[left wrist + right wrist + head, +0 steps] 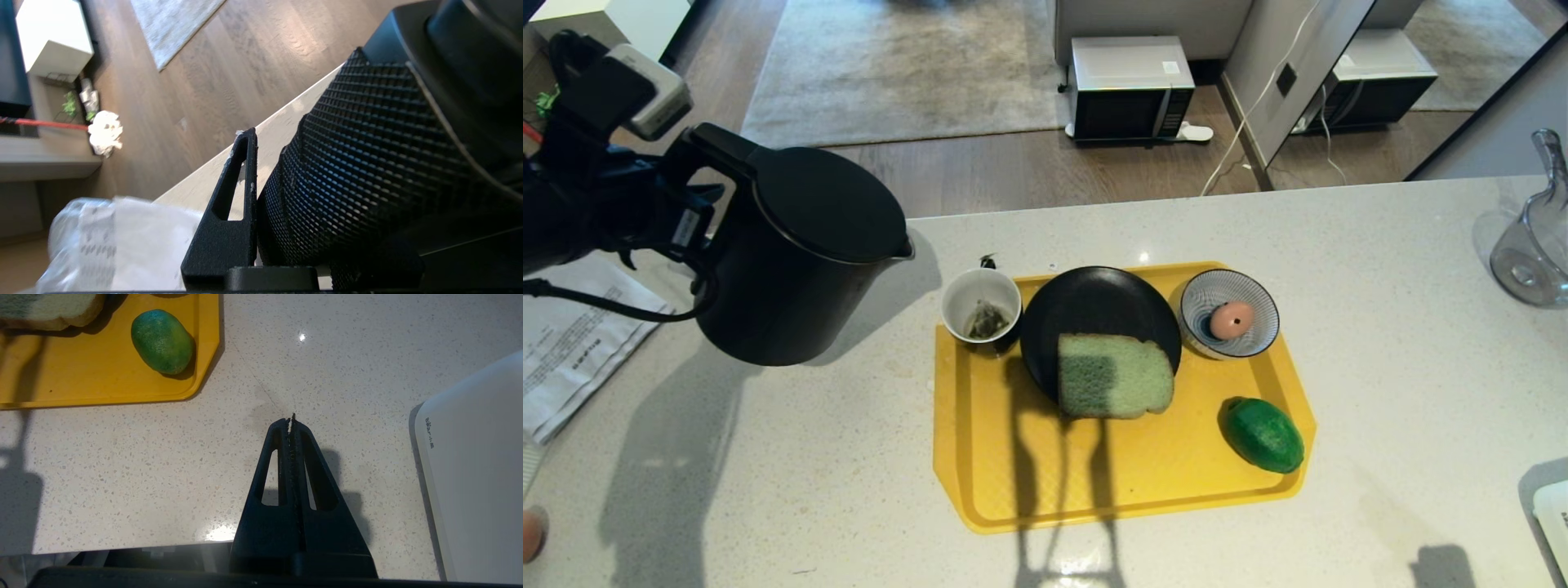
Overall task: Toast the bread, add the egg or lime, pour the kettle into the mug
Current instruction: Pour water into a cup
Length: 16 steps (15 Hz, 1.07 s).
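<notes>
Head view alone shows left gripper (690,224) clamped on kettle (800,253) handle, lifted beside mug (980,306) at tray (1005,482) far-left corner, right wrist view alone shows right gripper (291,421) closed together above counter (122,457) near lime (162,341).

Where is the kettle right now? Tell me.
In the head view the kettle is at the left, lifted by its handle in the left hand, spout facing the mug on the yellow tray.

Bright, hard daylight; long dark shadows across the counter (1380,269) toward its near edge. Small glare spots on the speckled stone. Left wrist view: papers (118,241) blurred, kettle (384,171) soft.
</notes>
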Tool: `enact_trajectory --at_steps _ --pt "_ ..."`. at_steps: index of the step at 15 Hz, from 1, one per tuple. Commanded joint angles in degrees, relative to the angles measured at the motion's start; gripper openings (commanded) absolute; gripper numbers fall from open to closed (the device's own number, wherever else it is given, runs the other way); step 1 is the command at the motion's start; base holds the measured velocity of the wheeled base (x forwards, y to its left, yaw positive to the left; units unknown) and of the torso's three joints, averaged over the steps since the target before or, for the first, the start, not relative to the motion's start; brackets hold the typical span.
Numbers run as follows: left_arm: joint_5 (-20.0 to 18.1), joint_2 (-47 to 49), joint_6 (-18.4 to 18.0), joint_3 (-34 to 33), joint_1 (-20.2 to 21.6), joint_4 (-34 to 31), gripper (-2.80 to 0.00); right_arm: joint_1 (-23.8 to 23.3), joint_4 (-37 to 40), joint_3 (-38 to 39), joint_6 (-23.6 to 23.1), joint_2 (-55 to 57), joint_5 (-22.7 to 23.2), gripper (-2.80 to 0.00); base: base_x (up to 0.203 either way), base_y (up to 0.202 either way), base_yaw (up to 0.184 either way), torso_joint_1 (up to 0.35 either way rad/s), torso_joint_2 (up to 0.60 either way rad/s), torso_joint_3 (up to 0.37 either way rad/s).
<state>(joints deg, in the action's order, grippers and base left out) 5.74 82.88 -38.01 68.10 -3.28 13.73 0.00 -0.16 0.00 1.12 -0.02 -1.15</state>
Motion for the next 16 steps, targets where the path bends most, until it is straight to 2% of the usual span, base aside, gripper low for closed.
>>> enact_trajectory --at_steps 1,3,9,16 --pt "1.9 4.7 -0.2 3.1 -3.4 0.2 -2.8 0.0 0.0 0.0 0.0 0.0 0.0 -2.8 0.0 0.0 0.0 0.0 0.0 0.0" --pt "4.9 6.6 -0.2 5.7 -5.6 0.1 -2.8 0.0 0.0 0.0 0.0 0.0 0.0 -2.8 0.0 0.0 0.0 0.0 0.0 0.0" --pt "9.6 8.2 -1.6 8.0 -9.4 -0.1 -2.8 0.0 0.0 0.0 0.0 0.0 0.0 -2.8 0.0 0.0 0.0 0.0 0.0 0.0" --pt "9.8 8.0 -2.6 10.6 -11.7 -1.1 -2.8 0.0 0.0 0.0 0.0 0.0 0.0 -2.8 0.0 0.0 0.0 0.0 0.0 0.0"
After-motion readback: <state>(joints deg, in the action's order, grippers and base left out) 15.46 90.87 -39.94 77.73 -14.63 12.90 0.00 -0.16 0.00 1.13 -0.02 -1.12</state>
